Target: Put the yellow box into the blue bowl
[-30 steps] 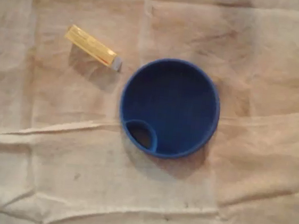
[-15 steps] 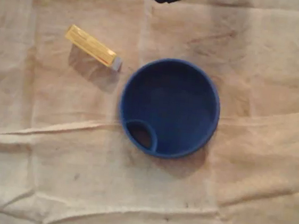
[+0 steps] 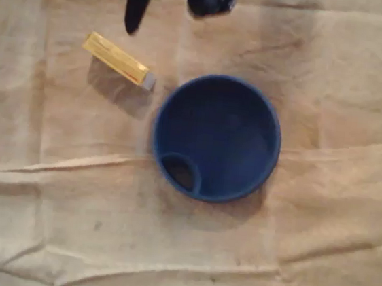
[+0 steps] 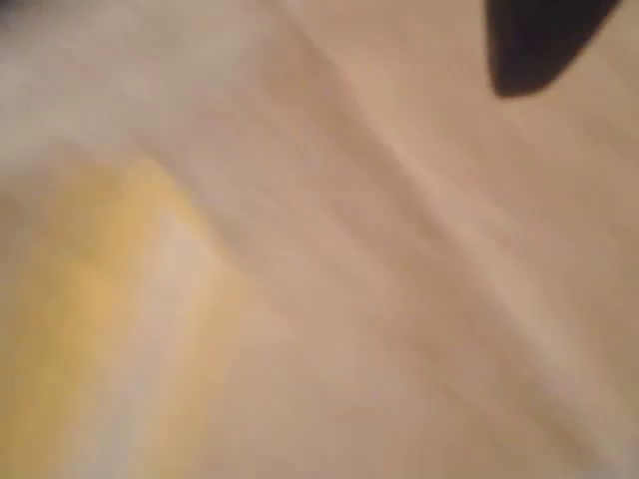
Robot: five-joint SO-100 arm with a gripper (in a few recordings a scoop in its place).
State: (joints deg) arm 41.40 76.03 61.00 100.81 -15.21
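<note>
Overhead view: the gripper (image 3: 167, 7) reaches in at the top edge of the frame, left of centre. One slim dark finger (image 3: 135, 7) points down the picture and a bulkier dark part sits to its right, with bare cloth (image 3: 68, 205) showing between them. The jaws look spread, and they hold nothing. The yellow box (image 3: 118, 59) lies flat on the cloth in the upper left, just below the slim finger's tip and apart from it. Its long axis runs from upper left to lower right, and its grey end is nearest the blue bowl (image 3: 228, 130). The bowl sits at mid-frame just to the box's lower right, with nothing in it. The coming move looks like a short drop down the frame, with the wrist turned so the jaws close across the box's narrow width

Wrist view: the picture is heavily blurred. A yellow smear at lower left is probably the box, and a dark fingertip (image 4: 539, 40) hangs at upper right over pale cloth, so the box lies off to one side of that finger
</note>
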